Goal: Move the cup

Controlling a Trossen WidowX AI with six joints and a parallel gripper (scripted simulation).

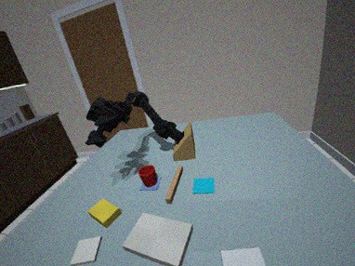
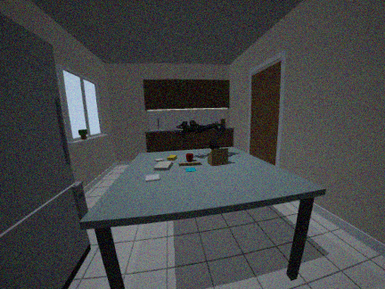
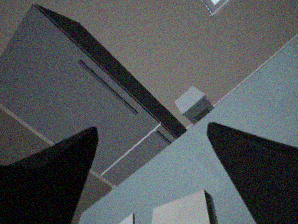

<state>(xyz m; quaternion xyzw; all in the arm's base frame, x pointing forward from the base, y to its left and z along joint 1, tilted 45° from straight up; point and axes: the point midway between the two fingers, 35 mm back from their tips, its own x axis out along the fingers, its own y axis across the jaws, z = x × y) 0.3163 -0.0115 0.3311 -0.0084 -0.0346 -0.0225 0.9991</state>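
On the table (image 1: 259, 161) (image 2: 214, 192) (image 3: 250, 125): one cup (image 1: 148, 176) (image 2: 190, 157), two coloured pads.

My arm (image 1: 149, 111) (image 2: 202, 127) is black all over, with thin straight parts and fat, lumpy parts where it bends. My gripper (image 1: 95, 137) (image 3: 153, 130) has two black fingers that look like big wedges, wide at the back and skinny at the tips, with rounded ends. They look plain and dark, and the picture is too grainy to show any tiny screws.
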